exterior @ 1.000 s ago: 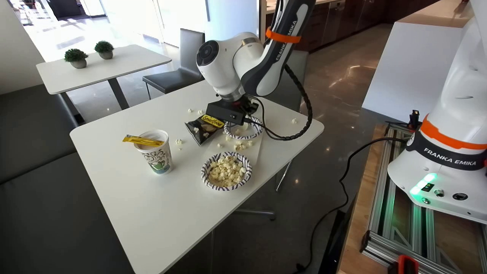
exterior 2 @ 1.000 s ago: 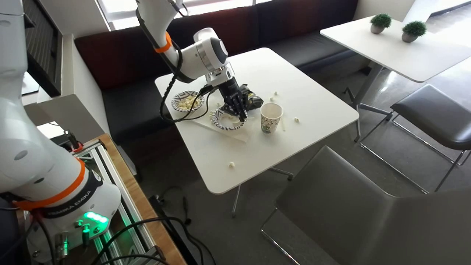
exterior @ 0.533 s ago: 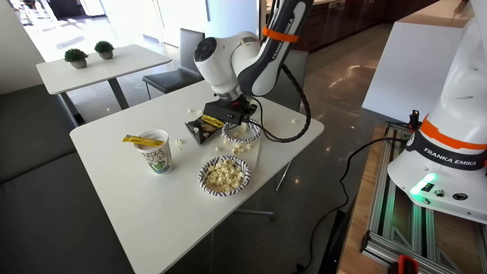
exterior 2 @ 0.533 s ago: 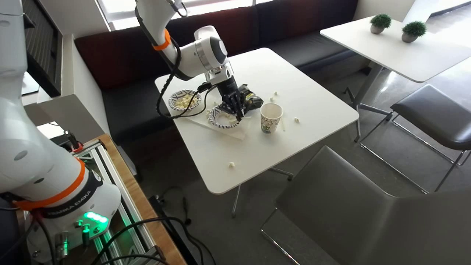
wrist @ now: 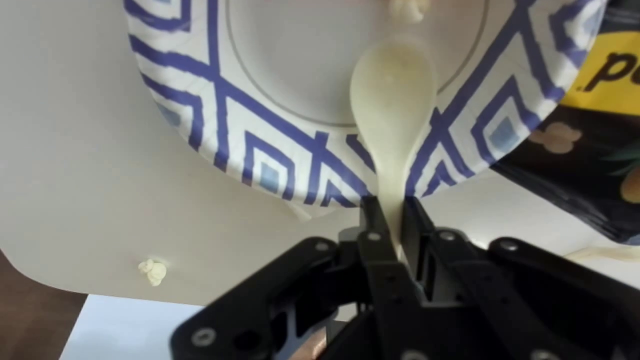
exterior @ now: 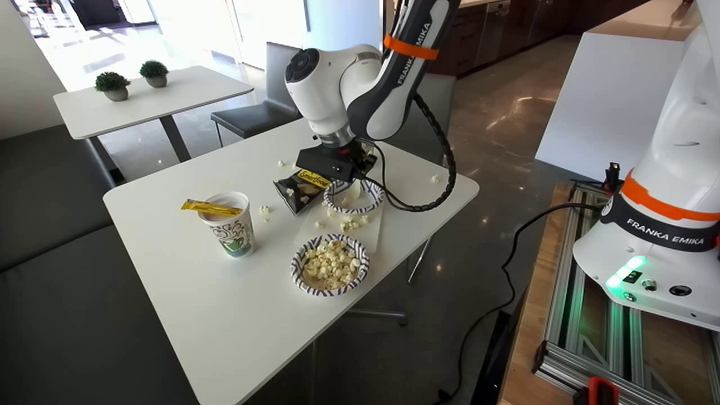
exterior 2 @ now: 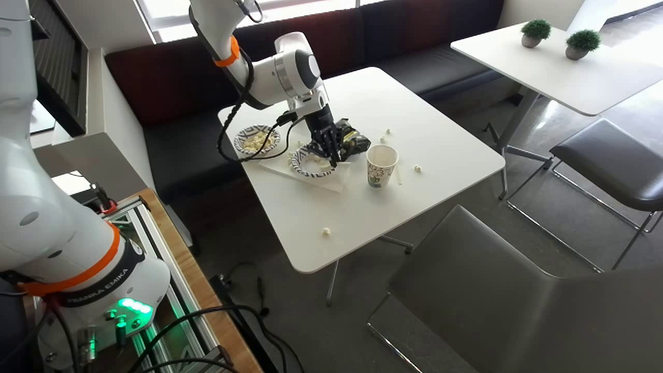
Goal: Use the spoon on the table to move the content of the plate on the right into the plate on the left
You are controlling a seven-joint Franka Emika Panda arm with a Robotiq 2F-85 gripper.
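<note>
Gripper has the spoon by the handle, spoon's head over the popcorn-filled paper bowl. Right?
Wrong bowl: the wrist view shows the head of the spoon over the nearly bare paper bowl, not the popcorn-filled paper bowl, which sits apart from it in both exterior views. The rest is right: the gripper has the spoon by the handle.

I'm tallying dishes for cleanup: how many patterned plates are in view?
2. The fuller plate, piled with popcorn, is nearer the camera in an exterior view; the emptier plate lies beneath the spoon. Another could be hidden, stacked under either.
</note>
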